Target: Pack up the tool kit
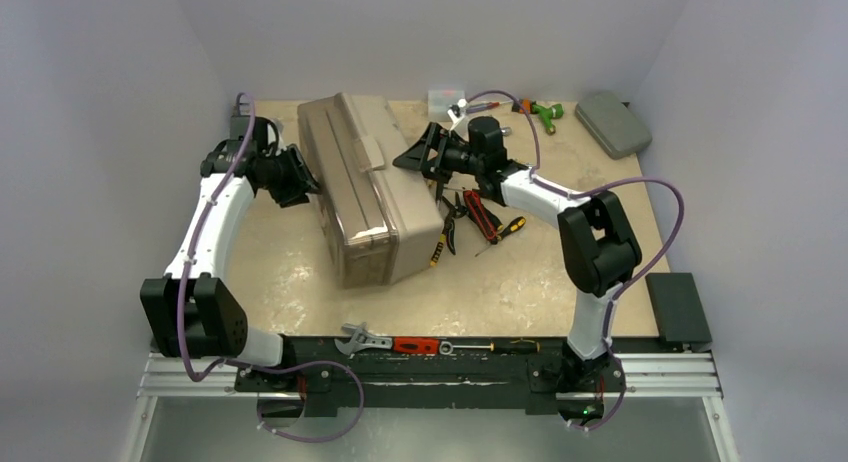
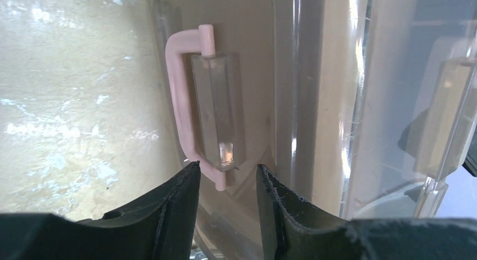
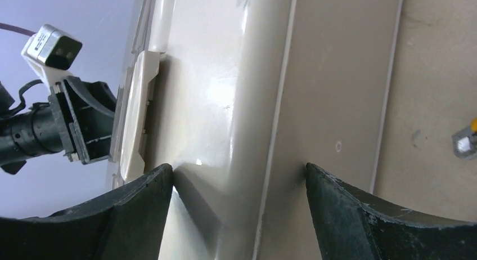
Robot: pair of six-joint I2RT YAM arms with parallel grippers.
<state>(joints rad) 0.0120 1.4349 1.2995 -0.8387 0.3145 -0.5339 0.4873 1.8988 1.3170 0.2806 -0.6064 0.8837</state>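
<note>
The tan toolbox (image 1: 370,187) of the tool kit lies on its side mid-table, its smoky lid turned toward the left arm. My left gripper (image 1: 300,182) is against the lid. In the left wrist view that gripper (image 2: 226,169) stands partly open. The lower end of the pink handle (image 2: 179,97) and its clear mount sit between the tips. The left finger touches the handle and a gap shows at the right finger. My right gripper (image 1: 415,152) is wide open on the box's opposite side. Both fingertips (image 3: 160,178) rest against the tan wall (image 3: 247,102), straddling a rounded ridge.
Red-handled pliers (image 1: 483,214), yellow-black pliers (image 1: 443,237) and a yellow screwdriver (image 1: 507,228) lie right of the box. A green tool (image 1: 543,112), small clear box (image 1: 446,100) and grey case (image 1: 612,122) sit at the back. A red-handled wrench (image 1: 362,338) and black-yellow screwdriver (image 1: 415,345) rest on the front rail.
</note>
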